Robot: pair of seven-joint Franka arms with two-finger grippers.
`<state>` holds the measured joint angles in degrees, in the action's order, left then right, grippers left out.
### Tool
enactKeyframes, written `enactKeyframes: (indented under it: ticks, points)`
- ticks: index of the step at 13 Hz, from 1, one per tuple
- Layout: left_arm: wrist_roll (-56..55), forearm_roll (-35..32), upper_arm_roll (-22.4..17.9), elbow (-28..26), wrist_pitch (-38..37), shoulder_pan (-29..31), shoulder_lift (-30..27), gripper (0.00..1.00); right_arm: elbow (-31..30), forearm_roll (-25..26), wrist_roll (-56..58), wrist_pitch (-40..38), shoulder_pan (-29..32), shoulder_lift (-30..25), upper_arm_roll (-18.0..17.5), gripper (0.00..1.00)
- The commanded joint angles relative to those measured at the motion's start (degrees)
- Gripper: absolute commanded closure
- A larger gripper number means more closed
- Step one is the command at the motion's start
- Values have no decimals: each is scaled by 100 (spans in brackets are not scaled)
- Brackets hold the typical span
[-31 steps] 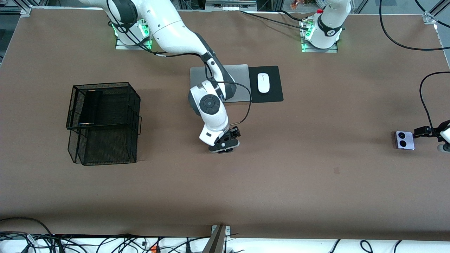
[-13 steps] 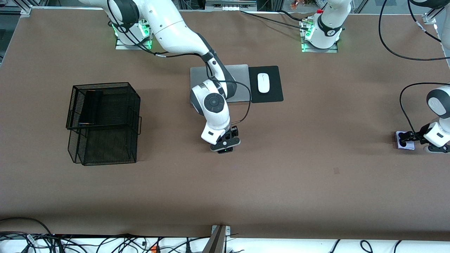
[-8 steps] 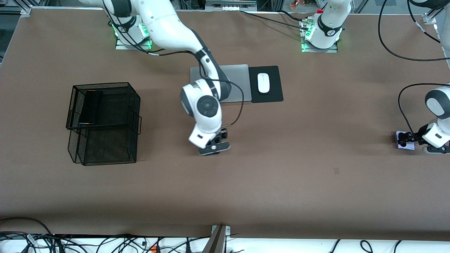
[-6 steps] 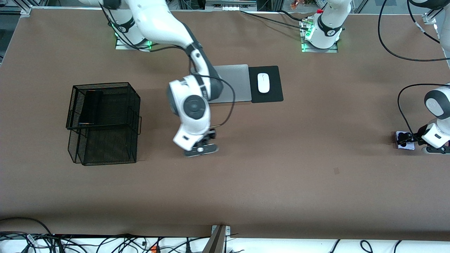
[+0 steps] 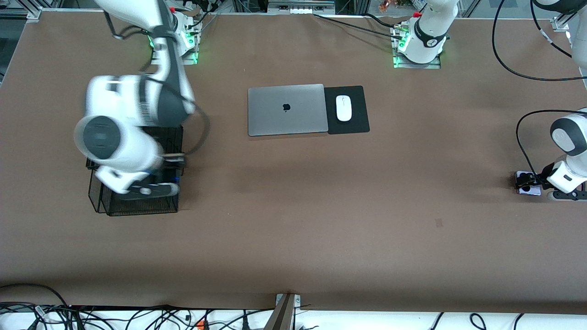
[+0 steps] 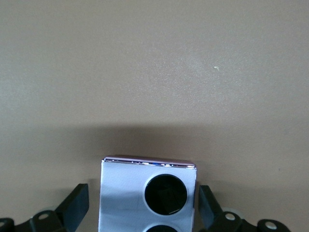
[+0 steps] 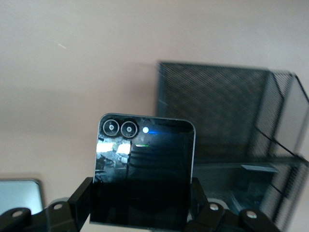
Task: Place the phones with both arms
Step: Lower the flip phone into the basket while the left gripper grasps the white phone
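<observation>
R hand (image 5: 153, 189) is held clamped, raised near the R-arm end; L hand (image 5: 532, 181) is held spread, low at tabletop's L-arm edge.

Even, bright overhead light falls on the brown tabletop (image 5: 321, 238), leaving soft shadows. The right arm (image 5: 124, 137) is smeared by motion blur over the wire basket (image 5: 137, 206). The black flip phone (image 7: 143, 169) mirrors bright reflections; the lilac-white phone (image 6: 145, 193) shows glare and casts a wide soft shadow.

You've got a big brown table (image 5: 321, 229) with metal framing at its corners, lit pretty evenly. There's a mess of black and white cables (image 5: 137, 316) along the edge nearest the front camera, plus green lights (image 5: 399, 50) glowing up top.
</observation>
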<state>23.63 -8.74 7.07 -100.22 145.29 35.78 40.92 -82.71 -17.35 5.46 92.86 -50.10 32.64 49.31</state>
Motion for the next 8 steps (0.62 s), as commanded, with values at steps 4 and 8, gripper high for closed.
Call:
enactKeyframes:
  ticks: [4,8]
  points:
    - [-7,101,22,-24,254,8,109,0,-1659,56,254,250,-167,-556,360,92]
    - [-42,101,22,-24,368,-1,188,0,-2055,57,280,153,-167,-627,448,91]
